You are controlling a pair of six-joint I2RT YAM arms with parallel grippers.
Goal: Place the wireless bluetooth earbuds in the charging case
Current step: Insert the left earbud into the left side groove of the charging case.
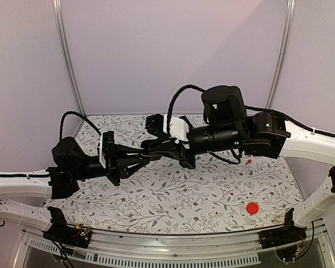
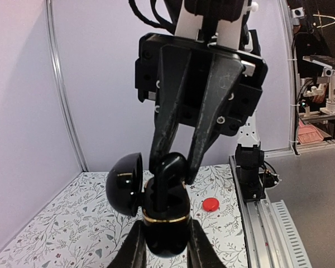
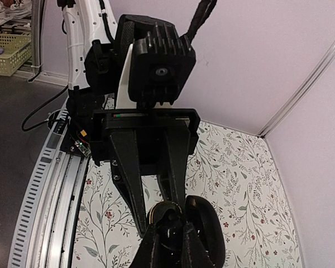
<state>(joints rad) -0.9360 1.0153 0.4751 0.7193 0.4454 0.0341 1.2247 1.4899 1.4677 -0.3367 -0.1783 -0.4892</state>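
My left gripper [image 2: 166,241] is shut on the lower half of the glossy black charging case [image 2: 166,223], holding it above the table. The case's round lid [image 2: 125,181] hangs open to the left. My right gripper [image 2: 173,167] comes from above, shut on a black earbud [image 2: 168,181] whose stem stands in a slot of the case. In the right wrist view the right gripper [image 3: 169,226] pinches the earbud [image 3: 169,235] over the gold-rimmed case [image 3: 159,211], with the lid [image 3: 204,226] on the right. The two grippers meet mid-table [image 1: 156,151]. No second earbud shows.
A flat red disc [image 1: 252,208] lies on the floral table mat near the front right, also in the left wrist view [image 2: 211,204]. The left arm [image 1: 72,162] and right arm [image 1: 257,137] span the middle. Purple walls enclose the back and sides.
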